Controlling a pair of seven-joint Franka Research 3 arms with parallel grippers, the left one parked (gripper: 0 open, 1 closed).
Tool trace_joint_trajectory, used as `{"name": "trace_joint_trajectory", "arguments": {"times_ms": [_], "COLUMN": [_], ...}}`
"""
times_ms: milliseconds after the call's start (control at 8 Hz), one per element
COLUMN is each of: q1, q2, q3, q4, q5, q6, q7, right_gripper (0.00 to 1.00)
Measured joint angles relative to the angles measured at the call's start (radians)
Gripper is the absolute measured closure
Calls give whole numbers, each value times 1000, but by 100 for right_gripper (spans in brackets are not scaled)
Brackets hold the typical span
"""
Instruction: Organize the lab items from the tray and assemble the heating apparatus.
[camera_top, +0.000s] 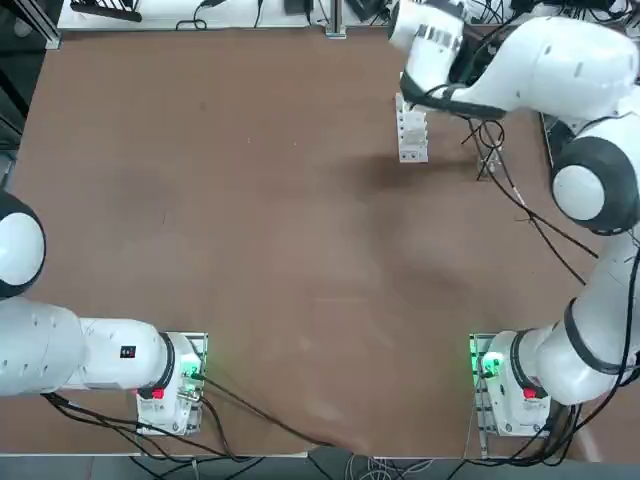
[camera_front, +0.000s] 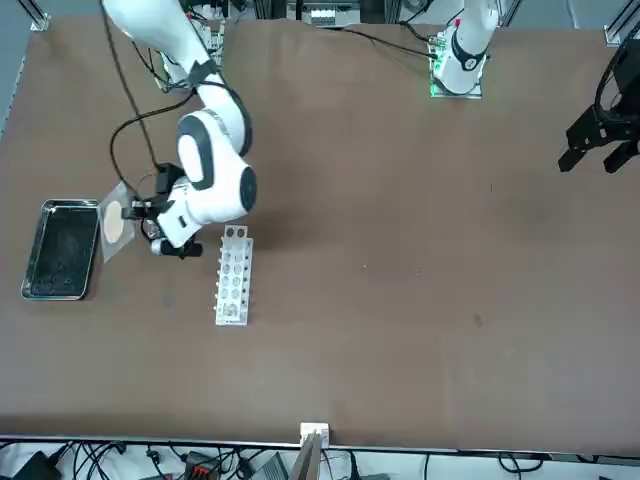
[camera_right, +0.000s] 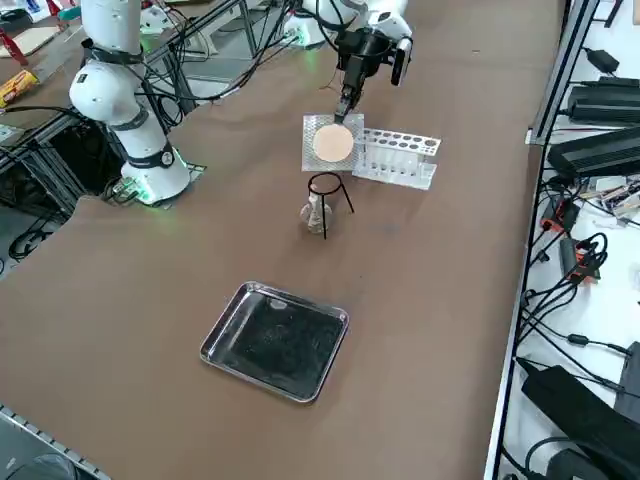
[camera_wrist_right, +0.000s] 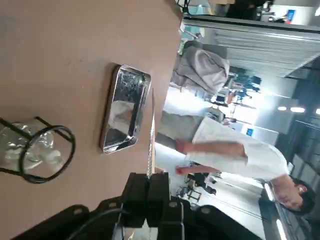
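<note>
The right gripper (camera_right: 345, 108) pinches the mesh square (camera_right: 331, 142) by its edge, aloft beside the test-tube rack (camera_right: 398, 158); lower it level, beige disc centred over the tripod (camera_right: 327, 196) (burner (camera_right: 316, 213) already inside)

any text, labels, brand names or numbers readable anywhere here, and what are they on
None can be read.
The test-tube rack, steel tray, mesh square, glass burner and wire tripod show no markings.
Blue signs in the room behind the person: too blurred to read.
The right gripper, shut on the mesh square, bears no readable label.
</note>
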Motion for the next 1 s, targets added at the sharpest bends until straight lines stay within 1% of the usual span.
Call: {"name": "trace_joint_trajectory", "arguments": {"times_ms": [250, 500, 750, 1000], "q1": [51, 83, 96, 100], "q2": [60, 112, 183, 239], "q3": [-1, -4, -5, -7], "q4": [0, 0, 0, 1], "q5": [-22, -64, -101, -108], "q6": [-11, -52, -73, -76], "q7": [102, 157, 235, 294], "right_gripper": [97, 97, 97, 97]}}
